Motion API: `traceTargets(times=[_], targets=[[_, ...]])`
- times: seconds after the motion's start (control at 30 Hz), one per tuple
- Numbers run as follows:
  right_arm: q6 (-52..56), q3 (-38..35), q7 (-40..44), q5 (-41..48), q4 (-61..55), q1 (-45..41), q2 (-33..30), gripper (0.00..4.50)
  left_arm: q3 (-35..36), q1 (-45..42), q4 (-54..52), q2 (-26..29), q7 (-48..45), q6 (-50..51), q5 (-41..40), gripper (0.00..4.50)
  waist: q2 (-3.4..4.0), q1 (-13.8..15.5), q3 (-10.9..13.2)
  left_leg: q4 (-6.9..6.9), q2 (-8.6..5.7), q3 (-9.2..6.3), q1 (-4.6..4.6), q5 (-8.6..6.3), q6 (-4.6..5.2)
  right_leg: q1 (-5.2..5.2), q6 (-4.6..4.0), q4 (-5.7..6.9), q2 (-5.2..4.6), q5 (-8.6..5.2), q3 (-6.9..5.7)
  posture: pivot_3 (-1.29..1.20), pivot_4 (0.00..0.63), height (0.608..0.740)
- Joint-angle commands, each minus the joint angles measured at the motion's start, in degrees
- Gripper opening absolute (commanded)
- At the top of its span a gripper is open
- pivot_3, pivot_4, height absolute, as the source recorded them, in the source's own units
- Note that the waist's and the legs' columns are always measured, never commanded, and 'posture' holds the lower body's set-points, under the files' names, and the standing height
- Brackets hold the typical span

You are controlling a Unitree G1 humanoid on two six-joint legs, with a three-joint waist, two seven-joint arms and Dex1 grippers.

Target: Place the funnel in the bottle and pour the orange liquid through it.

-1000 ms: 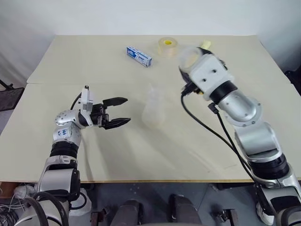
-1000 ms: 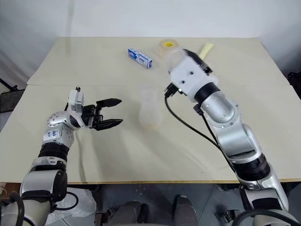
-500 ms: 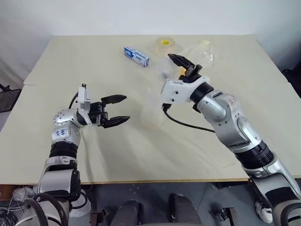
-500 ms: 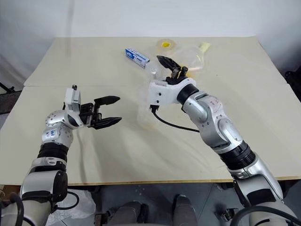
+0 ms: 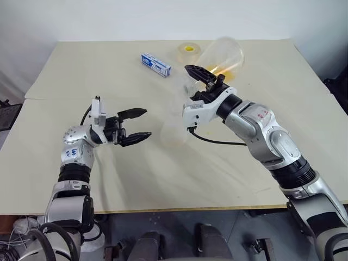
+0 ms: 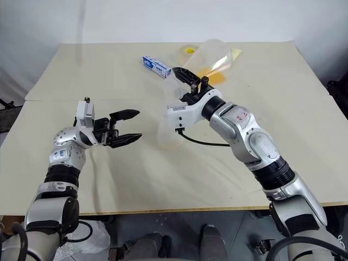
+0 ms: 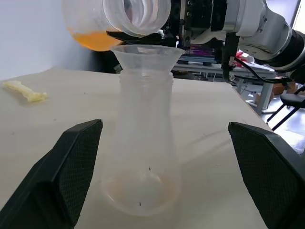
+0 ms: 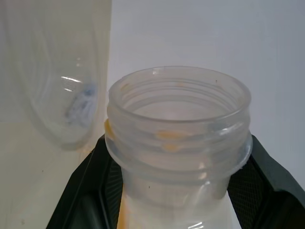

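Observation:
The clear conical bottle (image 7: 143, 143) stands upright mid-table with the clear funnel (image 7: 145, 55) seated in its neck. My right gripper (image 5: 202, 76) is shut on the threaded neck of a clear jar (image 5: 220, 54), which is tipped so that its mouth (image 7: 138, 14) hangs just over the funnel. The orange liquid (image 7: 93, 40) pools in the jar's lower side; I see no stream. A faint orange tint shows at the bottle's base (image 6: 174, 144). My left gripper (image 5: 147, 124) is open, level with the bottle and a short way to its left, touching nothing.
A small blue-and-white box (image 5: 156, 64) and a tape roll (image 5: 189, 50) lie at the back of the table. A pale yellow strip (image 7: 24, 90) lies behind the bottle. A seam (image 5: 54, 97) crosses the table's left part.
My right wrist has rolled and shifted a little left, turning the jar from held up to tipped with its mouth over the funnel. The left gripper has stayed put.

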Motion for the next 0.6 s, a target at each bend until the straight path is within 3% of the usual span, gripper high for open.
traceTargets(times=[0.03,0.6], targets=[[-1.9,-2.21,-1.51,-1.56,-0.32,-2.04,-0.03,2.48,0.91,0.34,-2.06,0.36,-0.04,0.0,-0.67,4.5,0.0,0.0,0.0,0.0,0.0,0.0,0.0,0.0,0.0,0.0,0.0,0.0,0.0,0.0,0.0,0.0,0.15,0.74],[-8.53,-2.32,-4.01,-6.42,4.98,-5.26,-0.97,2.48,1.1,0.97,-3.28,0.56,-0.62,0.73,-1.07,4.5,0.0,-0.09,0.0,0.0,0.01,0.01,0.0,0.0,0.0,0.0,0.0,0.0,0.0,0.0,0.0,0.0,0.15,0.74]])
